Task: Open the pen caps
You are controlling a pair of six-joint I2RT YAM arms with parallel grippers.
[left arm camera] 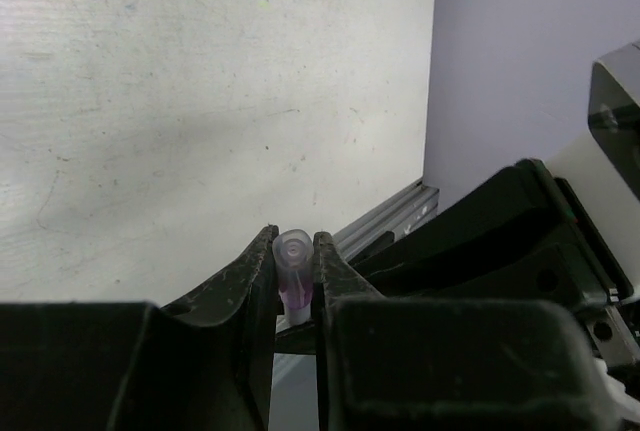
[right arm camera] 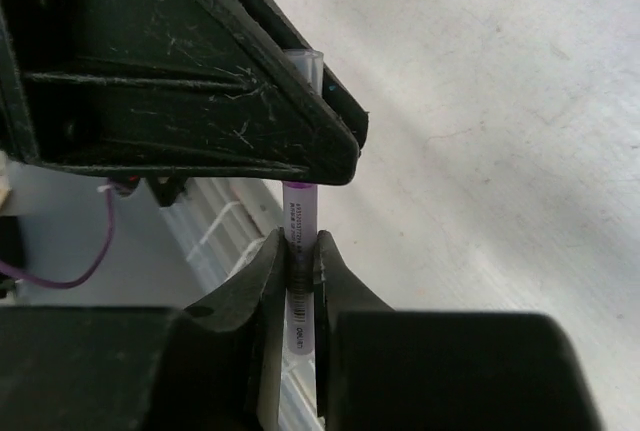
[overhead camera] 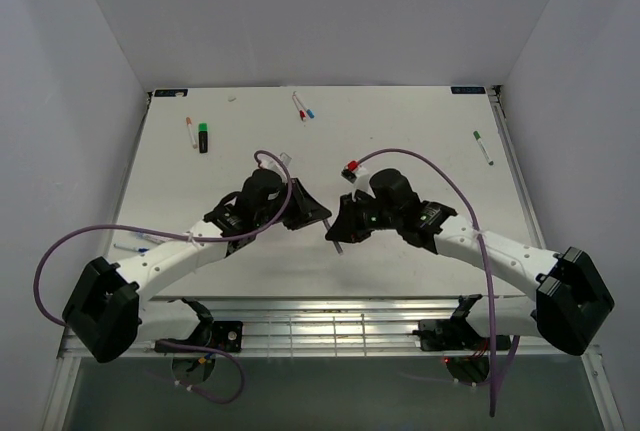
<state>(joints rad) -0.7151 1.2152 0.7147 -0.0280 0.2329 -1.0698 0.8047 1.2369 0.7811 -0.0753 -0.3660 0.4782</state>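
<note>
Both grippers meet over the middle of the table on one pen. In the left wrist view, my left gripper (left arm camera: pixel 294 243) is shut on the pen's translucent cap (left arm camera: pixel 292 263), which has purple showing inside. In the right wrist view, my right gripper (right arm camera: pixel 301 251) is shut on the pale, printed barrel of the pen (right arm camera: pixel 299 209). The barrel's far end runs behind the left gripper's black fingers (right arm camera: pixel 220 101). From above, the left gripper (overhead camera: pixel 316 215) and right gripper (overhead camera: pixel 336 230) nearly touch, tip to tip.
Other pens lie at the back of the table: an orange-ended one (overhead camera: pixel 190 132), a stubby black marker (overhead camera: pixel 203 137), a red and blue pair (overhead camera: pixel 302 108) and a green-ended one (overhead camera: pixel 483 147). A metal rail (overhead camera: pixel 330 326) runs along the near edge.
</note>
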